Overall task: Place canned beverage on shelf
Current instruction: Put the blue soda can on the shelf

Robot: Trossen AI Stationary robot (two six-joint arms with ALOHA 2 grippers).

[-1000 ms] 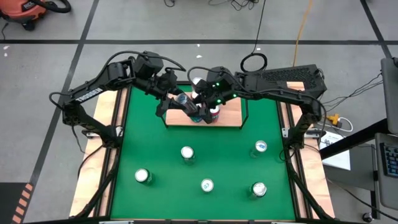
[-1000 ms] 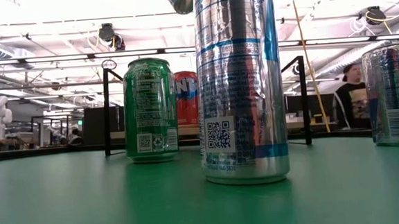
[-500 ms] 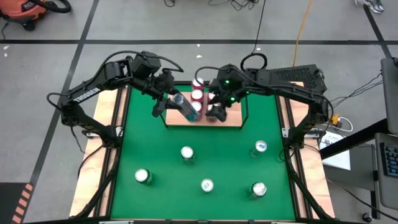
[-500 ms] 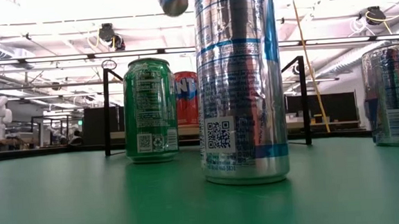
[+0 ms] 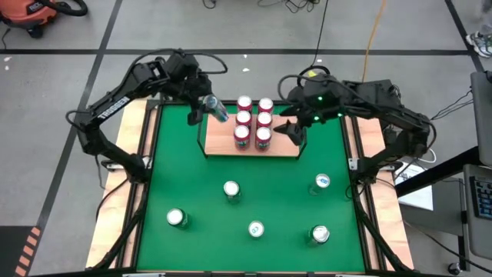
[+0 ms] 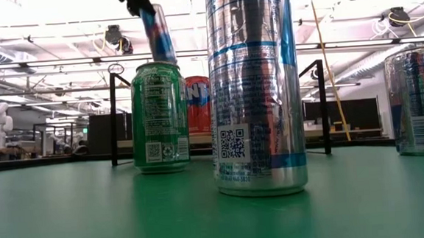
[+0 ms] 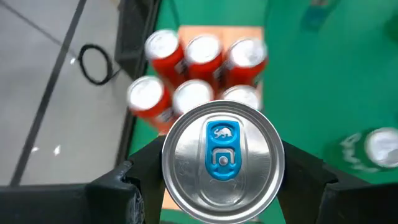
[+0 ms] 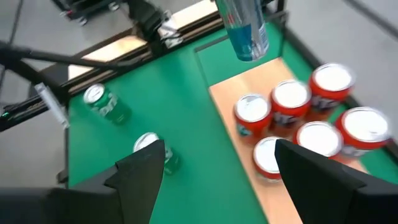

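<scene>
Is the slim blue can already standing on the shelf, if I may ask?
No, the slim blue can hangs tilted in the left pincer above the shelf edge.

Grey concrete floor [image 5: 69, 31] surrounds the table, crossed by dark tape lines [image 5: 254, 51]. An orange cable [image 5: 370, 35] runs across it, a black cable coil [image 5: 314, 75] lies near the table's far edge, and an orange vacuum [image 5: 34, 11] stands at a corner. Ceiling strip lights [image 6: 61, 62] glow over the room.

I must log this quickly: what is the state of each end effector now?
Left end effector: shut on the can, held above the shelf.
Right end effector: open, empty.
</scene>
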